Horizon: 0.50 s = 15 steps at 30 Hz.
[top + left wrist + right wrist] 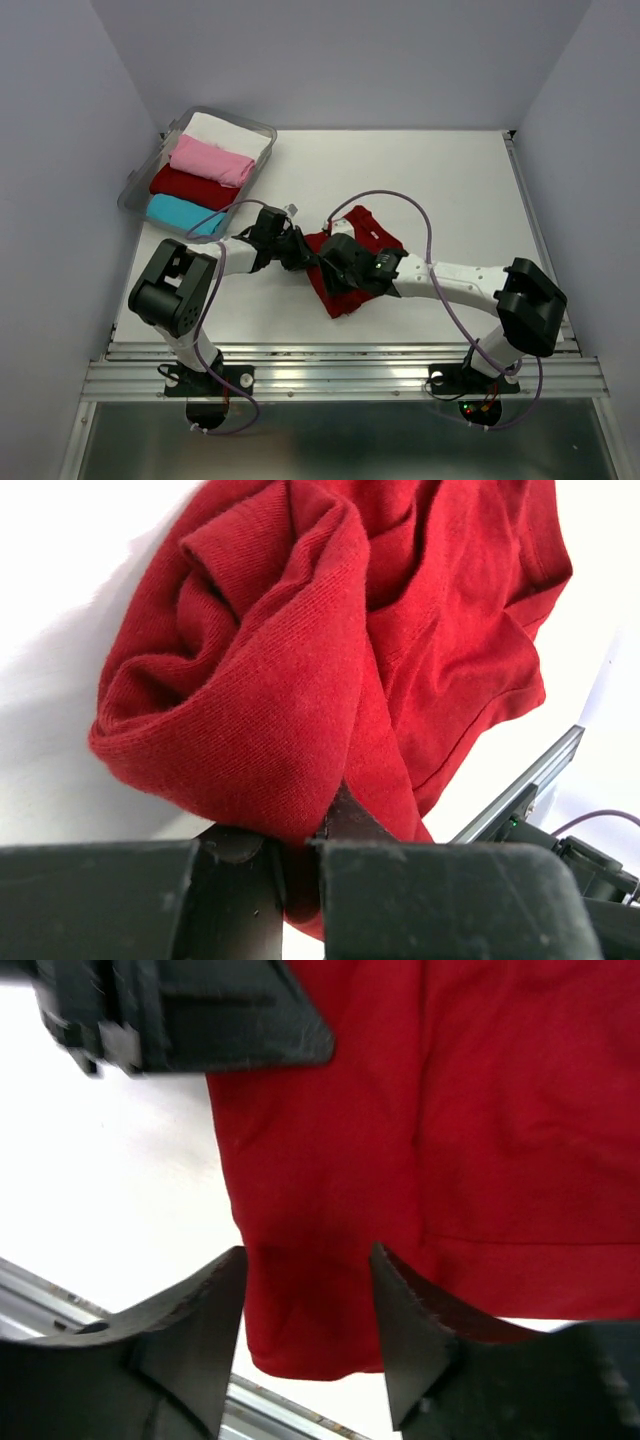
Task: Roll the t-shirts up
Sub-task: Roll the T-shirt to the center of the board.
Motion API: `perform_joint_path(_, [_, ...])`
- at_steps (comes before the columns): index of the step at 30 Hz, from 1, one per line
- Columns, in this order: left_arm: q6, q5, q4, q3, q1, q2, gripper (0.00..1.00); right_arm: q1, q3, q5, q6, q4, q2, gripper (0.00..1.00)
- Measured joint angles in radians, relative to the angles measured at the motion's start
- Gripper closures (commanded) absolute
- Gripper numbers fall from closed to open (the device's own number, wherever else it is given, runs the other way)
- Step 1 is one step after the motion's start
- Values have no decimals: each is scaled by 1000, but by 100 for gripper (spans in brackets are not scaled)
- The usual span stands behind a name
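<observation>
Left gripper [302, 852] pinches a fold of the dark red t-shirt [300, 660], bunched at mid-desk toward the near edge, apparently to hold the roll, while the right gripper [305, 1260] straddles its hem, jaws apart.

White matte rectangular tabletop [440, 180], enclosed on three sides by plain pale grey-lavender wall panels: rear [340, 60], left [60, 200] and right [600, 150]. A ribbed aluminium rail [340, 378] borders the near edge, and a thin metal strip [533, 215] borders the right edge. Lighting is even and diffuse, with soft shadows.
</observation>
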Motion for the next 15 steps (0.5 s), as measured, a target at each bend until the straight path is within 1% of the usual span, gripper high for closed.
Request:
perform_joint_path(1, [-4, -5, -8, 0, 0, -2, 100, 5, 17, 24, -6, -18, 0, 37])
perform_joint_path(2, [-6, -8, -11, 0, 0, -2, 100, 18, 45, 61, -15, -40, 0, 32])
perform_joint_path(4, [-10, -14, -24, 0, 0, -9, 100, 46, 84, 113, -27, -76, 1, 27])
perform_joint_path(5, [-12, -18, -31, 0, 0, -13, 100, 65, 101, 140, -33, -89, 2, 22])
perform_joint_path(6, [-14, -21, -37, 0, 0, -17, 100, 83, 116, 167, -39, -104, 6, 20])
perform_joint_path(9, [-18, -34, -58, 0, 0, -34, 100, 151, 172, 239, -54, -139, 50, 20])
perform_joint_path(15, [-29, -47, -77, 0, 0, -43, 100, 224, 207, 327, -75, -189, 165, 22])
